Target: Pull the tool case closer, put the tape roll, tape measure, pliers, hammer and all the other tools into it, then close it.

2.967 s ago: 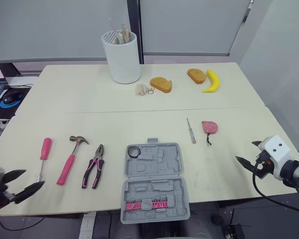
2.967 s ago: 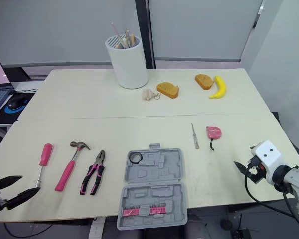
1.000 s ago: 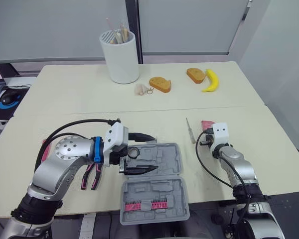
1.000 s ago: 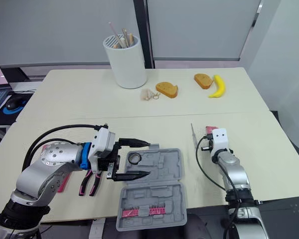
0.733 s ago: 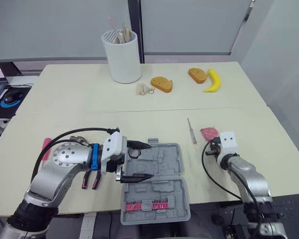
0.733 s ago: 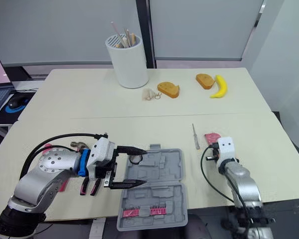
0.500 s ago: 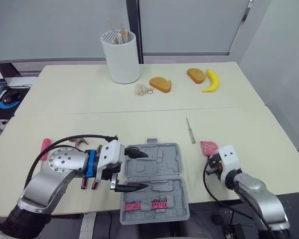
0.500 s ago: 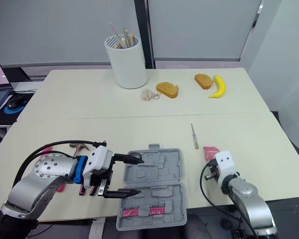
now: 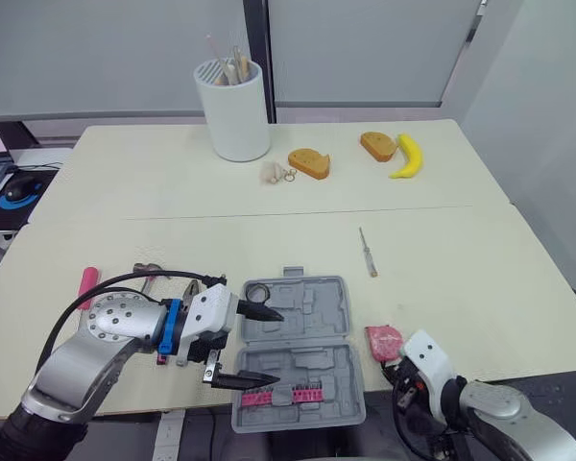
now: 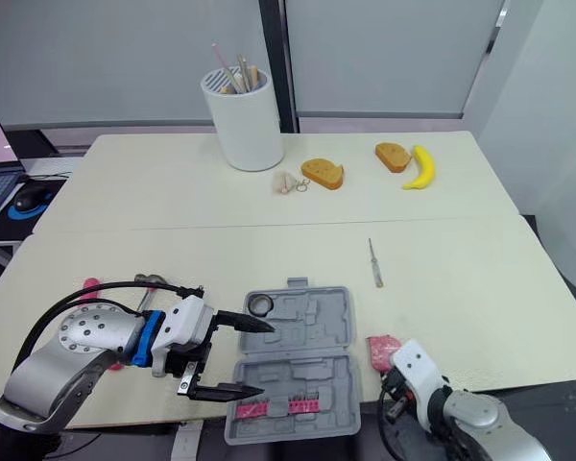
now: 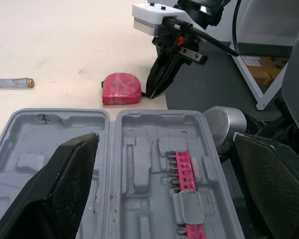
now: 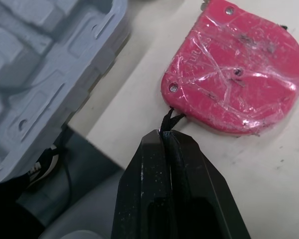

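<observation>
Open case [image 9: 312,312], tape measure [image 9: 384,341] just right of it.
Left gripper [image 9: 274,349] gapes over the case's left side, its arm hiding most of hammer [image 9: 146,270] and pliers [image 9: 194,286]; right gripper [image 12: 168,137] is clenched on the tape measure's strap.

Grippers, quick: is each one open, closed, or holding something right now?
Left gripper: open, empty, over the tool case.
Right gripper: shut on the tape measure, pinching its black cord.

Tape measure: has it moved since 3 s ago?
Yes. The tape measure sat level with the screwdriver; now it lies nearer the robot, just right of the tool case, its strap pinched in the right gripper.
</observation>
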You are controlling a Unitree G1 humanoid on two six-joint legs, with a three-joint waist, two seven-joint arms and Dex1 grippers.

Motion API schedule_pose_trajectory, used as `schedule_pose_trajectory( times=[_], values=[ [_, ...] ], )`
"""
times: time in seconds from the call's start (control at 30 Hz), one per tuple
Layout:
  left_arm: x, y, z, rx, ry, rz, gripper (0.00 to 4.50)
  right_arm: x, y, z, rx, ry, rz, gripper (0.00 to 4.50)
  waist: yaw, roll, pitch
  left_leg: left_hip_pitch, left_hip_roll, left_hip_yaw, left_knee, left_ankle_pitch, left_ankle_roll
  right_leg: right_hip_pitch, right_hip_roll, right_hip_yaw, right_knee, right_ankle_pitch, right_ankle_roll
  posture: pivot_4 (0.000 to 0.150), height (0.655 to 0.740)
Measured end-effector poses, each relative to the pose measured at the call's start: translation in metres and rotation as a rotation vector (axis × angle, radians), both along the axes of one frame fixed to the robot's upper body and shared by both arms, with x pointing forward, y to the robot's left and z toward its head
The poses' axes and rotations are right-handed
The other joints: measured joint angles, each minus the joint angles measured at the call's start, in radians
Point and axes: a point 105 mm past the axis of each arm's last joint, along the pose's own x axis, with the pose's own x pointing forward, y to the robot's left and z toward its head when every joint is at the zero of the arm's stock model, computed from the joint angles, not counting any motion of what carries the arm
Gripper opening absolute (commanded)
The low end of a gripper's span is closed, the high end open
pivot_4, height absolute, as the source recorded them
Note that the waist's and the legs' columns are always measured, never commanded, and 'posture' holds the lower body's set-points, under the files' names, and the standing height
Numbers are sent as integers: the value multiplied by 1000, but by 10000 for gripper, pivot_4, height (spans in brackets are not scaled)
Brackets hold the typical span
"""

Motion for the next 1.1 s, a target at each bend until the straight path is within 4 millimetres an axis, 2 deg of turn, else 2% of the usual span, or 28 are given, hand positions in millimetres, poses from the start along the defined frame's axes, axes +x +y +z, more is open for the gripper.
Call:
schedule_pose_trajectory(
  times=[0.33,0.4,0.47,0.6,0.77,0.83,0.9,1.0,1.1],
  values=[
    [0,0,0,0,-3,-2,45000,-8,5,0,24,39,1,107,0,0,0,0,0,0,0,0,0,0,0,0,-1,0,0,1500,7337],
    [0,-1,0,-1,-7,-5,45000,-11,9,1,51,67,-1,6095,0,0,0,0,0,0,0,0,0,0,0,0,-1,0,0,1500,7337],
    [0,-1,0,-1,-11,-6,45000,-15,11,4,69,95,-1,10021,0,0,0,0,0,0,0,0,0,0,0,0,-1,0,0,1500,7337],
    [0,-1,0,-1,-13,-7,45000,-20,5,17,72,121,22,19119,0,0,0,0,-1,0,0,0,0,1,0,0,-1,0,1,1500,7337],
    [-1,-1,-2,-3,-8,-3,45000,-29,-10,55,9,61,255,31148,1,0,0,0,-1,0,0,0,0,2,0,-1,-3,1,2,1500,7337],
    [-2,-1,-2,-4,-7,-4,45000,-24,-9,74,12,-23,384,36992,0,0,0,0,-1,0,0,0,0,2,1,-1,-3,1,2,1500,7337],
    [-2,-1,-3,-5,-7,-5,45000,-15,-8,84,1,-110,473,44221,0,-1,0,0,-1,0,0,0,0,2,1,-1,-4,1,2,1500,7337],
    [-3,-1,-3,-7,-10,-11,45000,8,-15,80,-61,-250,567,44696,0,-1,0,0,-1,0,0,0,0,2,1,-1,-5,1,2,1500,7337],
    [-3,-1,-3,-7,-11,-18,45000,18,-20,64,-114,-310,653,44696,0,0,0,-1,-2,0,0,0,0,3,3,-1,-7,1,2,1500,7337]
  ],
)
